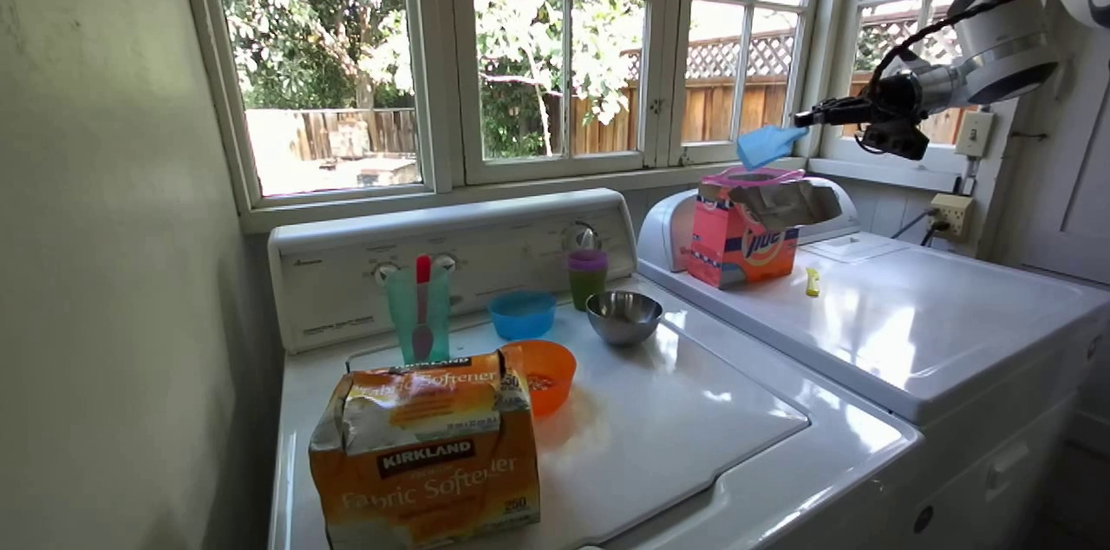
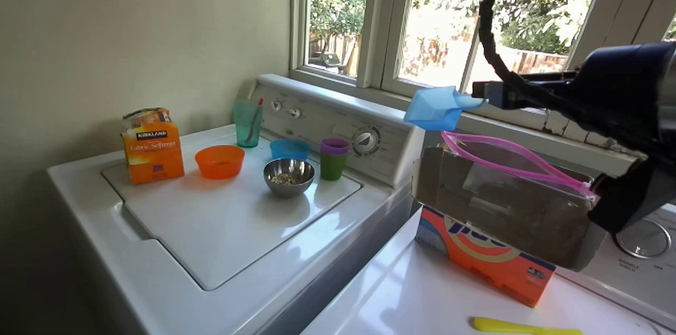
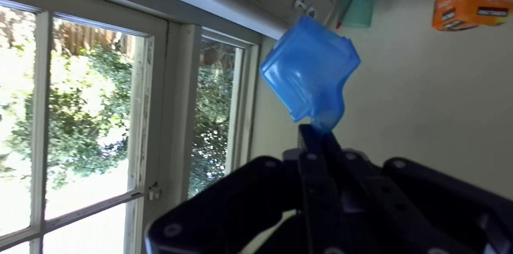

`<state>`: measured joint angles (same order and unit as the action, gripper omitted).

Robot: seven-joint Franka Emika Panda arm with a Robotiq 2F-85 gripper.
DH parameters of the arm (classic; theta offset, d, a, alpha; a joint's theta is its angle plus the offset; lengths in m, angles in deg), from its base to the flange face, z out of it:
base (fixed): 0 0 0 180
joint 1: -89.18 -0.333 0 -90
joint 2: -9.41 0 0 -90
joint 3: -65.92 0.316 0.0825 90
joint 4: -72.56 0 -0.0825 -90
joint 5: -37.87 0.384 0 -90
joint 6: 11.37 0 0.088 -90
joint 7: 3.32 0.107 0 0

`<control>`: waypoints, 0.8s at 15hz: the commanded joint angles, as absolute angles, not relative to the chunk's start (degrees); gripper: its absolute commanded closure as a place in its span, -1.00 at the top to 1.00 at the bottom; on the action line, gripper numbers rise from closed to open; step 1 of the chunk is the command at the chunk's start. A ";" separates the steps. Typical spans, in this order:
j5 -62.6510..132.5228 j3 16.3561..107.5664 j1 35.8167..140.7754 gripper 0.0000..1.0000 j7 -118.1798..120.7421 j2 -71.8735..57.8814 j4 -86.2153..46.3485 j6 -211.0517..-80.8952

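Blue scoop, handle pinched in the gripper, hangs above the detergent box, where a pink-rimmed bag and cardboard flap jut out; a yellow utensil lies near the box, a metal bowl on the neighbouring washer.

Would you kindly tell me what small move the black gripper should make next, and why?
I would probably ease the translucent blue plastic scoop toward the pink-rimmed clear plastic bag: the gripper holds the scoop's handle, and the bag gapes open below.
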<state>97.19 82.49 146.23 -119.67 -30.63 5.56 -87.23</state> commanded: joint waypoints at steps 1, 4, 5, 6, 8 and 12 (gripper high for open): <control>99.94 76.85 141.93 -0.98 -115.71 -36.91 16.69 -74.34; 100.88 73.88 139.83 -0.98 -112.05 -39.22 20.48 -70.47; 100.90 73.12 139.18 -0.98 -110.73 -40.08 21.51 -69.86; 100.35 72.09 138.35 -0.98 -109.07 -40.61 22.09 -70.22; 99.60 70.38 137.06 -0.98 -105.67 -42.18 23.76 -71.39; 98.10 67.59 135.22 -0.98 -99.10 -45.36 27.03 -73.12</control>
<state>99.24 70.09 136.91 -104.93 -41.15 20.98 -73.09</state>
